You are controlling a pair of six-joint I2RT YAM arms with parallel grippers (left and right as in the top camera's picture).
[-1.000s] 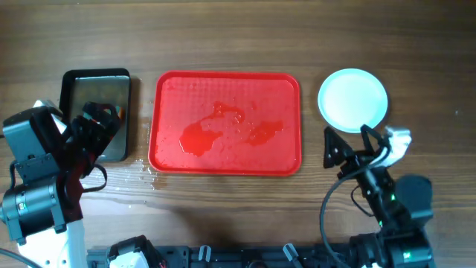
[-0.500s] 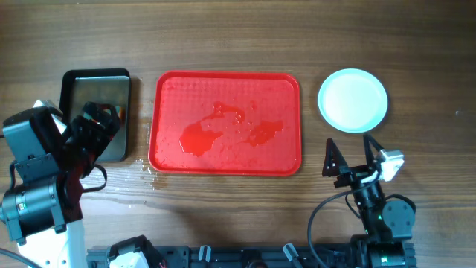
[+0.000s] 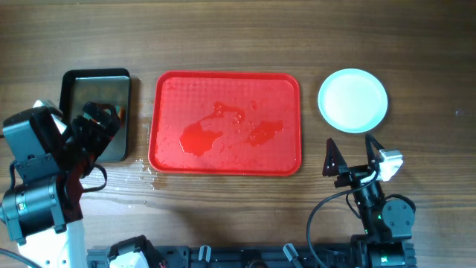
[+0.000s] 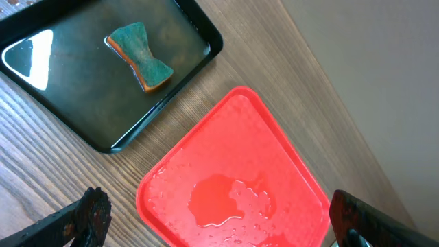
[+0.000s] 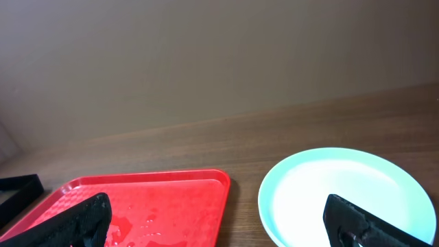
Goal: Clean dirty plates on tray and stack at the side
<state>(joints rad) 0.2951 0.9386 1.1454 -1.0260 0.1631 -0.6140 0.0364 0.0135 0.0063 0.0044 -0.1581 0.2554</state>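
The red tray [image 3: 160, 149] lies mid-table, wet, with shallow puddles and no plates on it; the left wrist view shows a tray corner [image 4: 147, 189], and the right wrist view shows the tray's far edge [image 5: 144, 182]. A round pale mint-white plate [image 3: 353, 100] rests on the table right of the tray, and I cannot tell whether others lie under it. Its far part fills the right wrist view's lower right [image 5: 343, 189]. My right gripper [image 3: 351, 154] hangs open just in front of the plate, empty [image 5: 219, 223]. My left gripper [image 3: 93, 130] stands open and empty over the black tray's near end [image 4: 219, 223].
A glossy black tray [image 3: 74, 82] left of the red tray holds a green and orange sponge [image 4: 140, 56]. Water drops [image 3: 147, 170] spot the wood by the red tray's front left corner. Both arm bases sit along the table's front edge.
The right arm drew back from the plate toward the front edge, its open fingers no longer overlapping the plate's rim; then it held still. The left arm has not moved.
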